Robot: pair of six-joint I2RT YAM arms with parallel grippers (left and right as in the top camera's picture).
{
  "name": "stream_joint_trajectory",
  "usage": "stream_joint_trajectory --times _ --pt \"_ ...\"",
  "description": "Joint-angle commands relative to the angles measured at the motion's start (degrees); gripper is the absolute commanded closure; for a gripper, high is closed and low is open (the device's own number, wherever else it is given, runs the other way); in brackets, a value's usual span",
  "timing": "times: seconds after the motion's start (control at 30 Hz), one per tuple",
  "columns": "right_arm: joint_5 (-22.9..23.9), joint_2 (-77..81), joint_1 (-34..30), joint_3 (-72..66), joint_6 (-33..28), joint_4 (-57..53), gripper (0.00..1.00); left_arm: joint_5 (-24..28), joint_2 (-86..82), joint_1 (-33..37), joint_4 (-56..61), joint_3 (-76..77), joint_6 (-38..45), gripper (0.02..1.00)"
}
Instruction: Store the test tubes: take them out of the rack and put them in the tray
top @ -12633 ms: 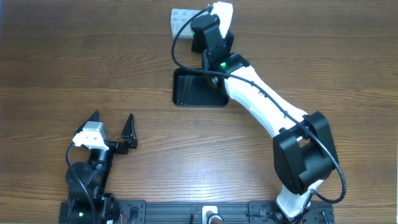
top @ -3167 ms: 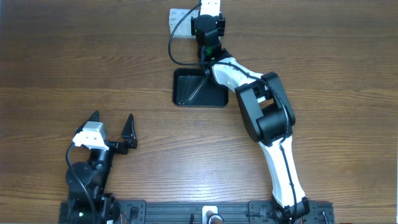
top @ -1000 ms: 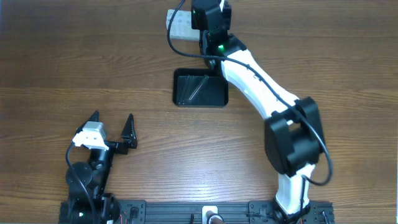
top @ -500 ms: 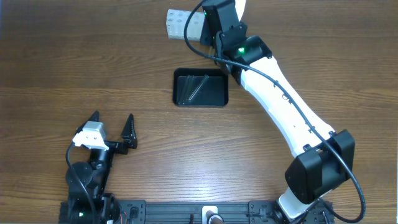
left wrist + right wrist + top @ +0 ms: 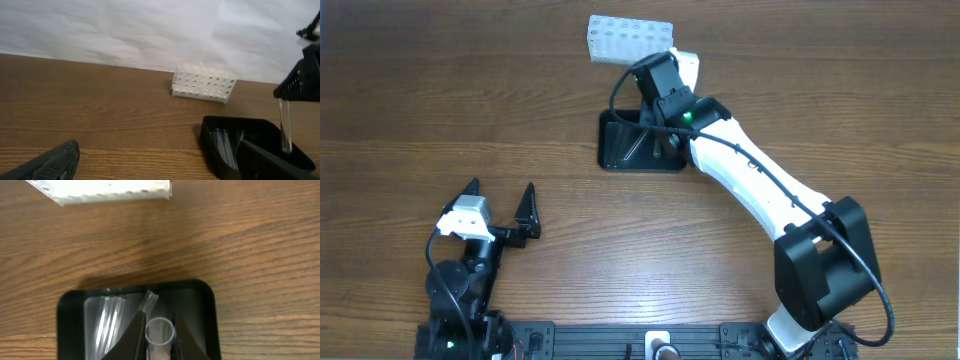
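A white test tube rack (image 5: 630,40) stands at the far side of the table, with its holes (image 5: 203,84) looking empty from here. Just in front of it sits a black tray (image 5: 612,158) holding a few clear tubes (image 5: 107,317). My right gripper (image 5: 160,334) hangs over the tray (image 5: 70,325), shut on a clear test tube (image 5: 160,331) held upright. From the left wrist view that tube (image 5: 285,125) dangles above the tray (image 5: 250,145). My left gripper (image 5: 502,205) rests open and empty near the front left.
The wooden table (image 5: 440,100) is bare around the rack and the tray. The right arm (image 5: 760,180) stretches diagonally from the front right to the tray. A white wall (image 5: 125,30) rises behind the table.
My right gripper has come back from the rack to above the tray, carrying a tube. The left arm has stayed still.
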Motion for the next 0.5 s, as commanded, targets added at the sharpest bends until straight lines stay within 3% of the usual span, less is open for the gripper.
stream_joint_trajectory --times 0.03,0.5 --pt "-0.02 -1.22 -0.68 -2.29 1.53 2.21 0.989 0.55 -0.35 0.31 -0.07 -0.24 -0.35 0.020" --pt "-0.04 -1.16 -2.69 -8.59 3.19 10.60 0.989 0.55 -0.35 0.31 -0.07 -0.24 -0.35 0.020"
